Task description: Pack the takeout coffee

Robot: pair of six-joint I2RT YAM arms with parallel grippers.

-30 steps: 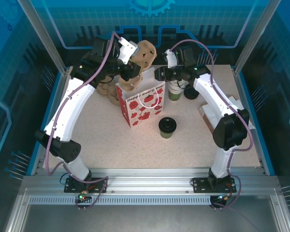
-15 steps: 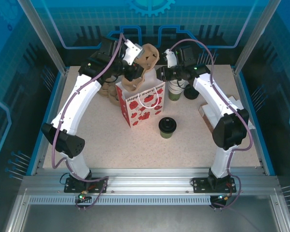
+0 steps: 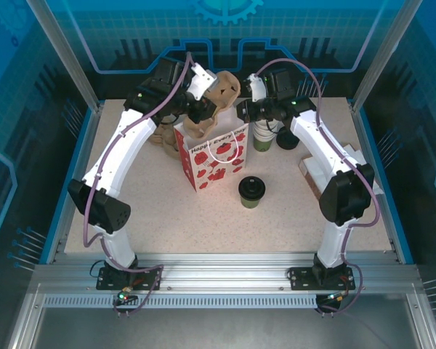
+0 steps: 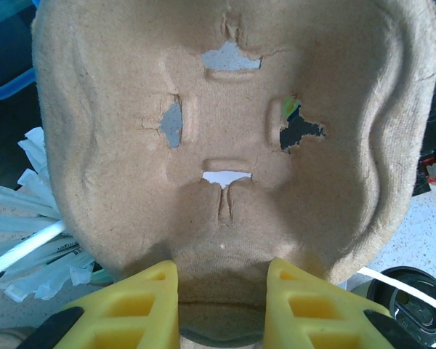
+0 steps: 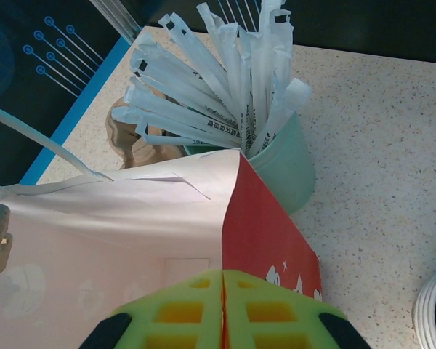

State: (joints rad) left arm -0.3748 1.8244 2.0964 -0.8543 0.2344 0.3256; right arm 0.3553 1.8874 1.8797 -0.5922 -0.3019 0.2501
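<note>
The takeout coffee [image 3: 252, 191], a dark olive cup with a black lid, stands on the table just right of the gift bag [image 3: 212, 156]. The bag is white with red flowers and stands open. My right gripper [image 3: 240, 110] is shut on the bag's upper right edge, where the green fingers [image 5: 189, 313] pinch the red-and-white paper [image 5: 265, 225]. My left gripper [image 3: 201, 98] holds a brown pulp cup carrier [image 3: 216, 93] tilted over the bag's back rim. Up close, the carrier [image 4: 232, 131] spreads wide above the yellow fingers [image 4: 134, 309], which clamp its lower edge.
A pale green cup of white sticks [image 3: 264, 134] [image 5: 294, 163] stands behind the bag's right side. More brown carriers [image 3: 160, 134] lie at the back left. White-rimmed stacked cups [image 5: 432, 313] sit to the right of the bag, and a flat box [image 3: 314, 173] lies by the right arm.
The left arm has carried the cup carrier a little to the right and towards the bag's mouth. The right gripper, bag and coffee have stayed still.
</note>
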